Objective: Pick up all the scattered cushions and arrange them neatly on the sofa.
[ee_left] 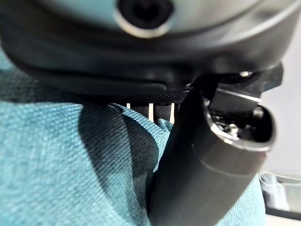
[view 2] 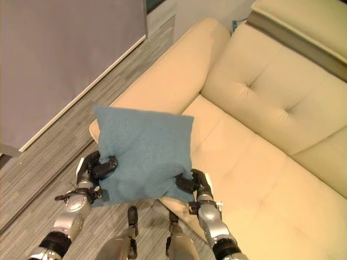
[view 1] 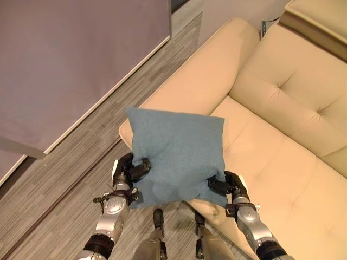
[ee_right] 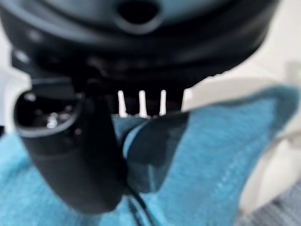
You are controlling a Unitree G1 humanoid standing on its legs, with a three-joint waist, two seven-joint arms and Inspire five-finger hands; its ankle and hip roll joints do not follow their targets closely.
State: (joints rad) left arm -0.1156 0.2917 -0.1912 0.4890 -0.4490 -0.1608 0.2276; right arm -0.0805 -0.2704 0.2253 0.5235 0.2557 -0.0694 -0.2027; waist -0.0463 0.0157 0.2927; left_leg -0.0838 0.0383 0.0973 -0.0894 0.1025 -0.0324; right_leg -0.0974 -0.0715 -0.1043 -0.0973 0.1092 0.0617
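Observation:
A square teal-blue cushion (view 1: 179, 154) hangs in front of me, held between both hands above the front corner of the beige sofa (view 1: 282, 157). My left hand (view 1: 132, 169) is shut on its lower left edge, thumb (ee_left: 202, 174) pressed into the cloth (ee_left: 56, 174). My right hand (view 1: 226, 184) is shut on the lower right corner, with its thumb (ee_right: 75, 155) on the fabric (ee_right: 225, 160). The cushion covers the near end of the sofa's armrest (view 1: 200, 76).
Grey wood-look floor (view 1: 81, 157) runs along the sofa's left. A large purple-grey panel (view 1: 70, 59) stands at the upper left. The sofa's seat (view 1: 293, 184) and tufted backrest (view 1: 293, 92) lie to the right.

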